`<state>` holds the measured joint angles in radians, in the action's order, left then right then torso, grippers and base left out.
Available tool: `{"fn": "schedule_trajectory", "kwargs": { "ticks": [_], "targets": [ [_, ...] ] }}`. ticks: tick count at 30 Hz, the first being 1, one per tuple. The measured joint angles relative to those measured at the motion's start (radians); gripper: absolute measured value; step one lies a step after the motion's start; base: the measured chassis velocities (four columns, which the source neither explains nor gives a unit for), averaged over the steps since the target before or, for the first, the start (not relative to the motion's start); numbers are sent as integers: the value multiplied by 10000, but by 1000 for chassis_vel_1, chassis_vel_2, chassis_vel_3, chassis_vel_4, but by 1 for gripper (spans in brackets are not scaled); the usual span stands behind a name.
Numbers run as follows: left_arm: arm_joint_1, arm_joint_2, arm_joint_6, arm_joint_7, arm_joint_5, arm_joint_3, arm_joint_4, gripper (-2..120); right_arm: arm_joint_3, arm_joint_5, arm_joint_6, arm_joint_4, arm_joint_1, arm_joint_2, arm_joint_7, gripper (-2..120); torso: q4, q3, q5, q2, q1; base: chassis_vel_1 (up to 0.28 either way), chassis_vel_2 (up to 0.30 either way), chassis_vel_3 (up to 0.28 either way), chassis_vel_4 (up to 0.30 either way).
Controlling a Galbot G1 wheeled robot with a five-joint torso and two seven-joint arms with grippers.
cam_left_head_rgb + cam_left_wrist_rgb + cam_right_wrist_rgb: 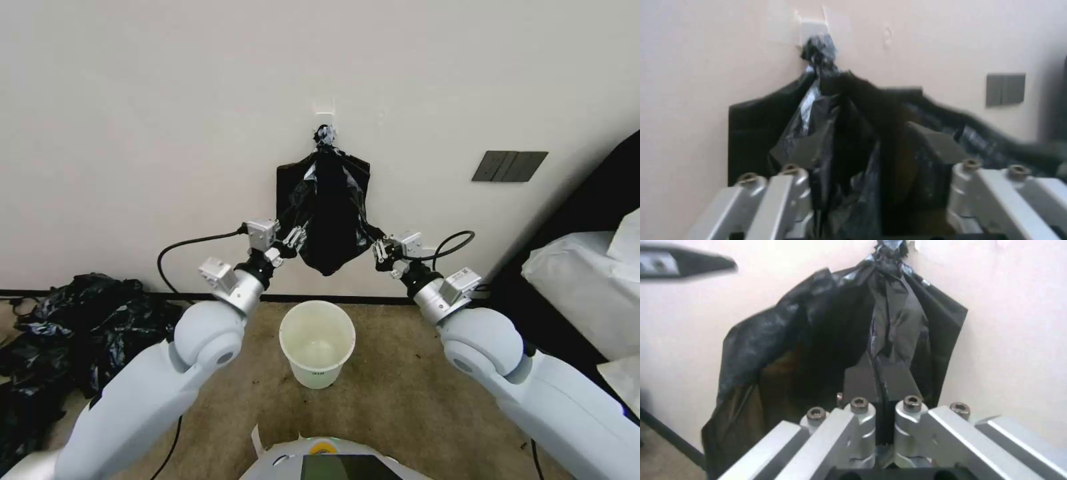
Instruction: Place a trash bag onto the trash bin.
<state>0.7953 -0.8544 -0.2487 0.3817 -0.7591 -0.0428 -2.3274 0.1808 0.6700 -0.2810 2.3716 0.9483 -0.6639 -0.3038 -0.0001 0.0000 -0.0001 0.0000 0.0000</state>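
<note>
Above the trash bin (317, 340), the right gripper (879, 380) pinches the hanging trash bag (328, 213); the left gripper (871, 150), spread open, straddles it. Next probably: close, pull it free.

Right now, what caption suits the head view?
The right gripper grasps, and the open left one straddles, the hanging trash bag above the trash bin.

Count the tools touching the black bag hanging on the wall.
2. The left tool is at the trash bag's left edge, its fingers spread around the plastic. The right tool is at the bag's right edge, shut on a fold. The trash bin stands below.
</note>
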Motion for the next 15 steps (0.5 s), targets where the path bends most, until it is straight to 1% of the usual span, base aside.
{"fn": "schedule_trajectory", "kwargs": {
  "ticks": [2, 3, 4, 7, 10, 11, 12, 13, 15],
  "targets": [
    [-633, 10, -514, 115, 58, 443, 384, 57, 57, 25, 1, 17, -88, 136, 1, 0, 0, 0, 1, 0, 0, 0, 0, 0, 0],
    [-793, 10, -614, 143, 59, 568, 496, 61, 75, 35, 2, 27, -110, 165, 1, 0, 0, 0, 1, -1, 1, 0, 0, 0, 0],
    [-793, 10, -614, 143, 59, 568, 496, 61, 75, 35, 2, 27, -110, 165, 1, 0, 0, 0, 1, -1, 1, 0, 0, 0, 0],
    [-1233, -67, -700, 184, -128, 990, 798, 74, 111, 56, 8, 50, -156, 210, 1, 0, 0, 0, 2, 0, 0, 0, 0, 0, 0],
    [-1391, -141, -703, 216, -254, 1155, 924, 72, 124, 64, 12, 50, -169, 215, 0, 0, 0, 0, 1, 0, 0, 0, 0, 0, 0],
    [-1542, -226, -708, 231, -317, 1338, 1074, 64, 142, 89, 18, 37, -173, 217, -15, 0, -1, 0, 2, -1, 0, 0, 0, 0, 0],
    [-1598, -258, -724, 236, -344, 1423, 1130, 61, 155, 117, 24, 24, -181, 224, -27, 0, 0, 0, 1, 0, 1, 0, 0, 0, 0],
    [-1598, -258, -724, 236, -344, 1423, 1130, 61, 155, 117, 24, 24, -181, 224, -27, 0, 0, 0, 1, 0, 1, 0, 0, 0, 0],
    [-1691, -316, -760, 246, -382, 1583, 1236, 51, 173, 164, 39, -6, -236, 263, -38, 0, 0, 0, 2, 0, 0, 0, 0, 0, 0]
  ]
}}
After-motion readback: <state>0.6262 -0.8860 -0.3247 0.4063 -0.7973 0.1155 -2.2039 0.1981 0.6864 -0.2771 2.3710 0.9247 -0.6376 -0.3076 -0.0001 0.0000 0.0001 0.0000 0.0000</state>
